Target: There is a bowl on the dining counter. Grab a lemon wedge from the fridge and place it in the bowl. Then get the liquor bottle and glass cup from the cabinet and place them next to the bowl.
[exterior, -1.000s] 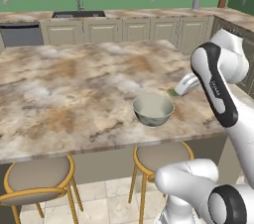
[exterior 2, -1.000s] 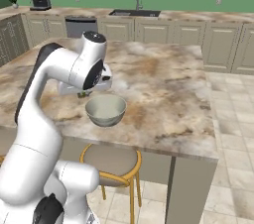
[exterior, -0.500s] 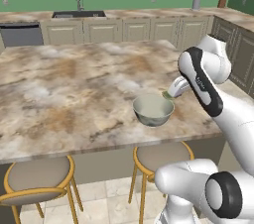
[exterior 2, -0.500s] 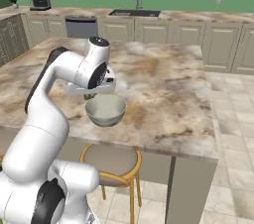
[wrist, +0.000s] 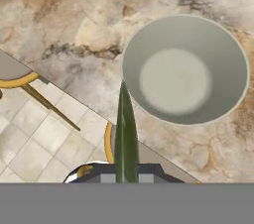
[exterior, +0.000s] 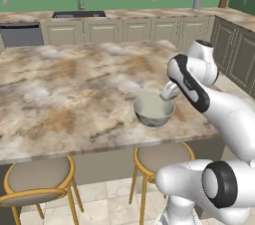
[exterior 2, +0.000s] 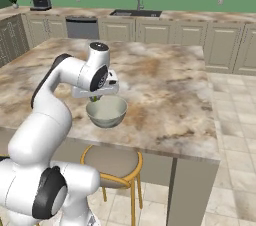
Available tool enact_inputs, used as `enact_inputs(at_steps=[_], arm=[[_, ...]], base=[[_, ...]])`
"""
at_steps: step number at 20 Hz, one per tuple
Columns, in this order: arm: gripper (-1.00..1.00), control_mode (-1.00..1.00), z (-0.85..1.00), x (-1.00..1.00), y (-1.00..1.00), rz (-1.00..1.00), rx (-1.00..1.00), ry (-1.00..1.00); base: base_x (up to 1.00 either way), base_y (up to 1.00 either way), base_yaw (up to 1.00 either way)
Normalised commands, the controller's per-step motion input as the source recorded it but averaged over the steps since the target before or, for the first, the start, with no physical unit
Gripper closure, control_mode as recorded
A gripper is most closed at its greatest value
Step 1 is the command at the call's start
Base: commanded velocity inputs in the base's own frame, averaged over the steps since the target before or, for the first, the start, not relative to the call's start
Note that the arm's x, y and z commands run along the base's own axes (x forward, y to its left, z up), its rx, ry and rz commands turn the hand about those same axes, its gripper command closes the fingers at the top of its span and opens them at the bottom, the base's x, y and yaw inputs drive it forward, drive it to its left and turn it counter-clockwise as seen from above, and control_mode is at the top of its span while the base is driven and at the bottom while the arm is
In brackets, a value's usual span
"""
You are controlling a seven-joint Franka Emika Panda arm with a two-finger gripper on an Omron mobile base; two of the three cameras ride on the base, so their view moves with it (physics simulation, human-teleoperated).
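A grey-green bowl (exterior: 152, 118) (exterior 2: 107, 119) stands empty near the front edge of the marble dining counter (exterior: 64, 89). My gripper (exterior: 166, 94) (exterior 2: 95, 98) hangs just above the bowl's rim on the robot's side, shut on a lemon wedge (wrist: 126, 131). In the hand view the wedge shows edge-on as a thin dark green sliver rising between the fingertips, and the bowl (wrist: 228, 59) lies up and to the right of it. My gripper (wrist: 126, 176) sits over the counter's edge there. The fridge, liquor bottle and glass cup are out of view.
Two round stools (exterior: 37, 179) (exterior: 162, 157) with yellow frames stand under the counter's front edge. A back counter holds a sink (exterior: 78, 14) and a dishwasher (exterior 2: 82, 26). A coffee machine (exterior 2: 39, 0) stands at the far left.
The arm has swung in from the right of the bowl towards it, carrying the lemon wedge to just over the rim. The bowl has not moved.
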Motion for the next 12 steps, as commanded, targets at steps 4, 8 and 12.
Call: enact_inputs(at_steps=[4,8,12], arm=[[1.0,-1.0,-0.17,0.4,0.0,-0.05,-0.08,0.0],[1.0,-1.0,-0.2,0.42,0.0,-0.03,-0.06,0.0],[1.0,-1.0,-0.27,0.37,0.0,-0.01,-0.04,0.0]], base=[[0.0,0.0,0.0],[0.0,0.0,0.0],[0.0,0.0,0.0]])
